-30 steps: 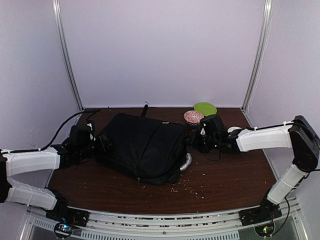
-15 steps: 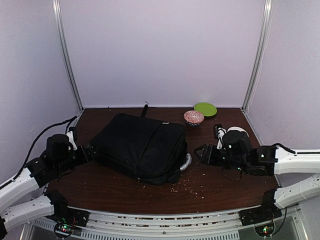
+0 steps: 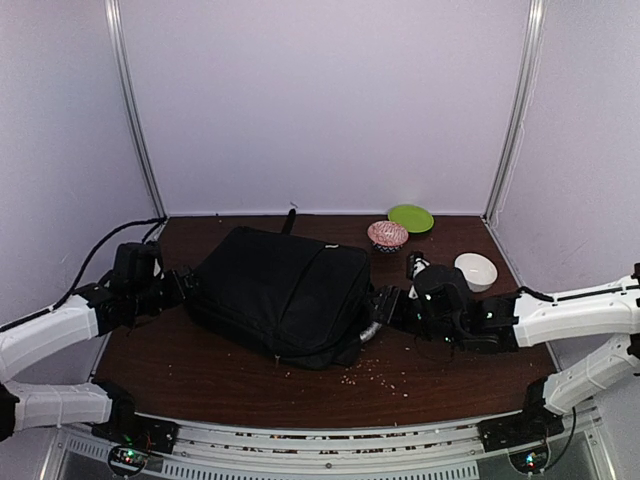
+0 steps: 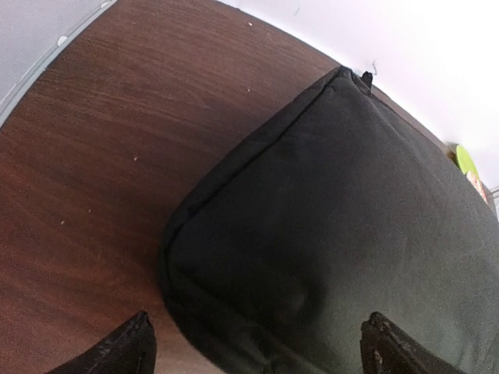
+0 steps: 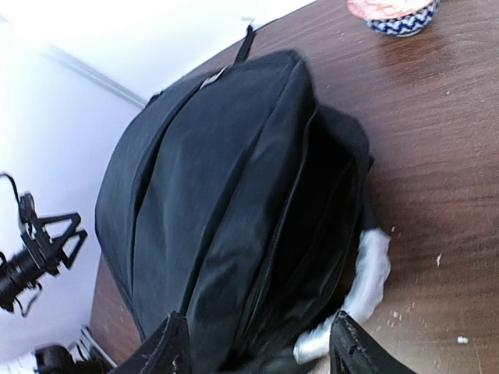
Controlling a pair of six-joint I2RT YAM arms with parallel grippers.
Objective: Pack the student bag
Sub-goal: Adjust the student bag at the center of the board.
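You have both arms closed in on the student bag [image 3: 285,295], which lies flat mid-worktop [image 3: 450,360], unmoved from half a second ago. Your left hand [image 4: 261,347], then lower and clear of the bag, now sits at its left corner, fingers spread wide either side of it. Your right hand [image 5: 257,351] has travelled left to the end with the silvery handle [image 5: 366,273], uncovering a white bowl [image 3: 475,271]; its fingers stand parted astride that end. A small pale tab [image 5: 210,80] on the bag is too blurred to read.
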